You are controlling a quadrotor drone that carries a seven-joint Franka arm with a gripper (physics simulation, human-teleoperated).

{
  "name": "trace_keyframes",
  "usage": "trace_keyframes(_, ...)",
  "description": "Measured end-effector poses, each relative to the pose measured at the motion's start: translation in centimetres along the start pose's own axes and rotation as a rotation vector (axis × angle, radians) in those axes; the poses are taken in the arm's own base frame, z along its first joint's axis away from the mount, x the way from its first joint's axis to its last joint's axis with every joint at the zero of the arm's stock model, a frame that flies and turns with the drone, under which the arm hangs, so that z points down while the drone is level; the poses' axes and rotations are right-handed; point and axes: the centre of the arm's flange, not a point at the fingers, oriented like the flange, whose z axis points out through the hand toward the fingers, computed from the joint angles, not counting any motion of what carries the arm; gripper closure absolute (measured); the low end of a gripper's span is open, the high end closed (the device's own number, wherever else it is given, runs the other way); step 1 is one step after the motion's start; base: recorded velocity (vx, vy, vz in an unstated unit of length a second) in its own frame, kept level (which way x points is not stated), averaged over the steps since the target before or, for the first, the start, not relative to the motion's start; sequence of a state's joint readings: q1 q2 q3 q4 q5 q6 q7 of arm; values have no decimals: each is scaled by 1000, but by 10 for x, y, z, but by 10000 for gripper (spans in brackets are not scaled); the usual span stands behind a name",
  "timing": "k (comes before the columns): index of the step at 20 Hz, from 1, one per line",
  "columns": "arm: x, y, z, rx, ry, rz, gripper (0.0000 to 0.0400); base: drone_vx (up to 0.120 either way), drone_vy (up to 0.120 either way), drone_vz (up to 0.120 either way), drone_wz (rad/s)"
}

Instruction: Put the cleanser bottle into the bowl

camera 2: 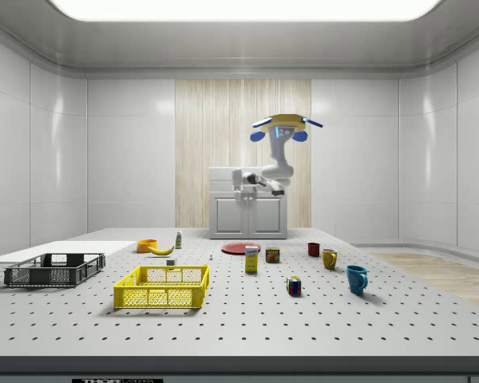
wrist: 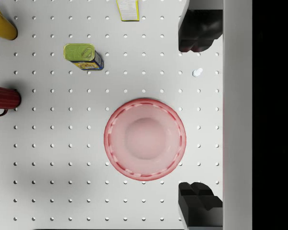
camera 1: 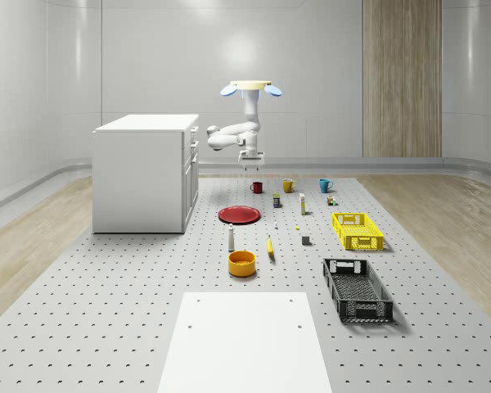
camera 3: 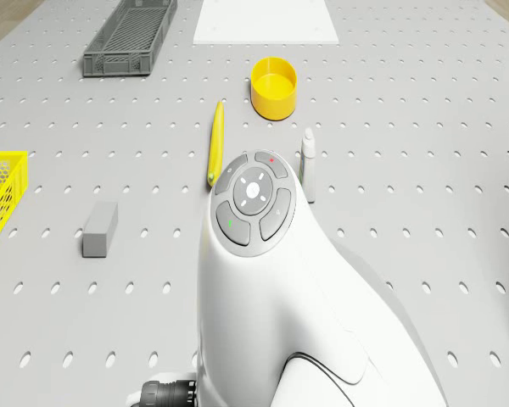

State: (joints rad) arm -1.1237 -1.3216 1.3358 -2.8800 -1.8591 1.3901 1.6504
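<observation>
The drone [camera 1: 251, 87] hovers high over the far part of the perforated grey table [camera 1: 131, 311], beside the white cabinet [camera 1: 143, 172], with open air all around its arm. The gripper [camera 1: 250, 166] hangs well above the red plate [wrist: 145, 139], empty, its 2 dark fingers [wrist: 199, 31] spread wide apart either side of the plate in the wrist view. The cleanser bottle [camera 1: 231, 238], slim, white and upright, stands just beyond the bowl [camera 1: 241, 263], a short round yellow-orange tub with bare table around its rim (the 2 are near but apart). In the drone view the bottle [camera 3: 307, 161] shows past the arm's smooth white housing, with the bowl [camera 3: 274, 86] further on and a banana [camera 3: 215, 142] lying flat beside them. A yellow lattice crate [camera 1: 358, 230] and a black one [camera 1: 357, 288] sit along the whole-scene view's right edge. The wrist view shows a tin [wrist: 83, 56] from above and a ribbed red mug [wrist: 5, 98]; the side view adds a blue mug [camera 2: 356, 278] and a coloured cube [camera 2: 294, 286].
</observation>
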Motion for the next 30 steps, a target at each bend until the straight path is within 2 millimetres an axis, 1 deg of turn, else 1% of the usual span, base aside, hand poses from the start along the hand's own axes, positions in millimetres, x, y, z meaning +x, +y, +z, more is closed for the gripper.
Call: trace_keyframes(30, 0, 0, 0, 0, 0, 0, 0, 120, 0, 0, 0)
